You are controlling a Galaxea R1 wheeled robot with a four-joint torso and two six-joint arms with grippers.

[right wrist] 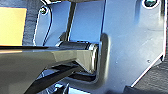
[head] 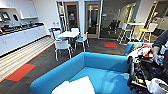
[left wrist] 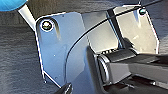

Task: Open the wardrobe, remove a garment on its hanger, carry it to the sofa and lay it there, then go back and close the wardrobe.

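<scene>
1. The white, thin, soft-fabric garment [head: 75, 87] lies on the seat of the large bright blue upholstered sofa [head: 100, 62], at its front edge
2. Handling judgement: light, limp, prone to sliding; best held at the hanger, which cannot be made out here
3. Beyond the sofa: white table [head: 68, 34] with white-and-teal chairs [head: 62, 46]
4. No container contents discernible
5. Finger state of both grippers: cannot tell
</scene>
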